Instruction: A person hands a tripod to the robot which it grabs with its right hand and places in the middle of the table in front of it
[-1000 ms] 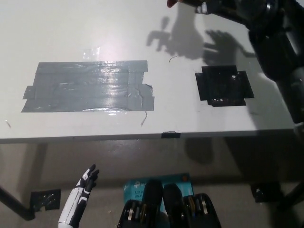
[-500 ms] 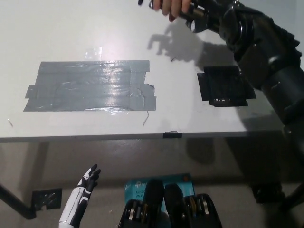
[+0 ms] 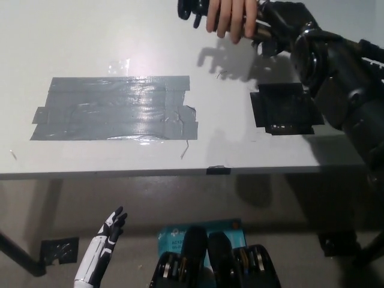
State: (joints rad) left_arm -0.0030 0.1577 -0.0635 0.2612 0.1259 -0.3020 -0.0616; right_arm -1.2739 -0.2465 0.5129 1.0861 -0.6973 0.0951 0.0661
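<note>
Tripod [image 3: 191,8] only partly visible at the top edge of the frame, a dark shape poking out left of a person's hand [image 3: 231,17] that grips it from above. Now further inside the frame than half a second ago, when just a sliver showed at the very top; a second ago also only partly in view at the top edge. Right hand [image 3: 277,25], black, drawn in from the upper right corner toward the top centre over the same span, now touching or just beside the person's hand. Cannot tell whether closed on the tripod or merely alongside; contact hidden behind the person's fingers. Handover judged to be under way, not yet finished, with the person's grip plainly not released.

Table [image 3: 108,36] below, with a wide patch of grey tape [image 3: 114,108] at centre left and a square of black tape [image 3: 285,108] at right, partly covered by the black arm. Middle of the table judged to lie between the two patches, bare.

Left hand [image 3: 111,231], white, resting at lower left below the table edge, fingers spread, holding nothing.
</note>
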